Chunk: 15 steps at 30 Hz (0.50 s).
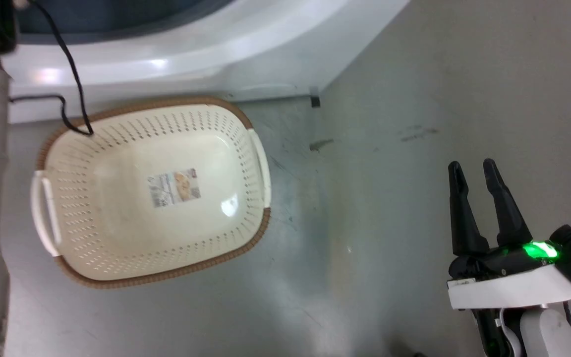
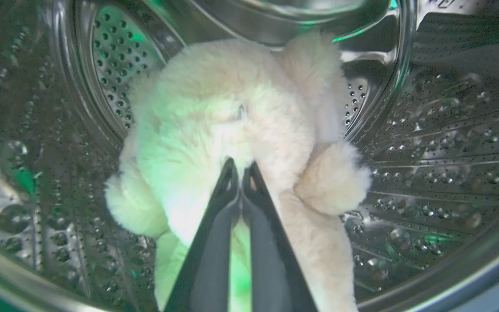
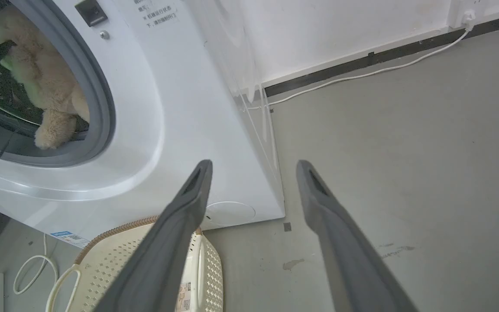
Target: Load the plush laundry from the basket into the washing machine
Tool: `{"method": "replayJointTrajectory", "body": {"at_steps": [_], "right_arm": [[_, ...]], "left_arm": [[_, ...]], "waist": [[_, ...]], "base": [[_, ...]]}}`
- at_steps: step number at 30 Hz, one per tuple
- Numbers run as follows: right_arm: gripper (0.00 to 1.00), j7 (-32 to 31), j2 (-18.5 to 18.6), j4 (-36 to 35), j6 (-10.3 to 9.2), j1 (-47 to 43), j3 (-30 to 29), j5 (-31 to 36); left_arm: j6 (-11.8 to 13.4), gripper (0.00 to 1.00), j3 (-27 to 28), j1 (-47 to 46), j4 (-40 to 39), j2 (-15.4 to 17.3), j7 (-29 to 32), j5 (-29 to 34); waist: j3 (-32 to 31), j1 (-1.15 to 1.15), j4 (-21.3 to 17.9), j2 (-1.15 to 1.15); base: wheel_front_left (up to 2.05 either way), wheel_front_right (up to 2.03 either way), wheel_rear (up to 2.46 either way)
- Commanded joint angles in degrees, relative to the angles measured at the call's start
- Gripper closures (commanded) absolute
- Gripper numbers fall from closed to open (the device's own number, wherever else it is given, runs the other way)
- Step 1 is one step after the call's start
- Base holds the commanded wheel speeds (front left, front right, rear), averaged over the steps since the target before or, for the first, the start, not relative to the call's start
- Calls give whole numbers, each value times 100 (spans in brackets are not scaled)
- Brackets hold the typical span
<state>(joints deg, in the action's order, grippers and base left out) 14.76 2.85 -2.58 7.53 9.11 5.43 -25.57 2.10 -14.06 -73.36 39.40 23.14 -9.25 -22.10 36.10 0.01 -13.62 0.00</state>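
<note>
Now your left gripper (image 2: 241, 173) reaches deep into the washing machine (image 3: 176, 112), its fingers pinched almost together on a tuft of the plush laundry (image 2: 232, 108). The bear lies inside the steel drum (image 2: 448, 143), probably carried that far so it drops clear of the door seal (image 3: 102, 99). The basket (image 1: 132, 126) sits just before the machine, with nothing but its label inside. Your right gripper (image 1: 471, 168) hangs well aside, spread wide and holding nothing, out of the way.

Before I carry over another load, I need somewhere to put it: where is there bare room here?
The basket is empty apart from its label. The grey floor between the basket and the right fingers is bare. Crowded: the drum, where the teddy bear and the left fingers sit; a black cable hangs over the basket's far rim.
</note>
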Motion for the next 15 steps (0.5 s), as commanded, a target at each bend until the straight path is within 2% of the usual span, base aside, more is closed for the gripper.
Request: {"method": "replayJointTrajectory", "body": {"at_steps": [1,15], "right_arm": [[0,24,3,-56,-4,105,28,-52],[0,24,3,-291,-4,161,271,-215]], "left_arm": [[31,100,20,-268,-16,67,-8,50],[59,100,-39,-1332,-72,568,272,278]], "waist": [[296,-1,-190,0],[930,-1,-628,0]], "base": [[0,0,0],[0,0,0]]}}
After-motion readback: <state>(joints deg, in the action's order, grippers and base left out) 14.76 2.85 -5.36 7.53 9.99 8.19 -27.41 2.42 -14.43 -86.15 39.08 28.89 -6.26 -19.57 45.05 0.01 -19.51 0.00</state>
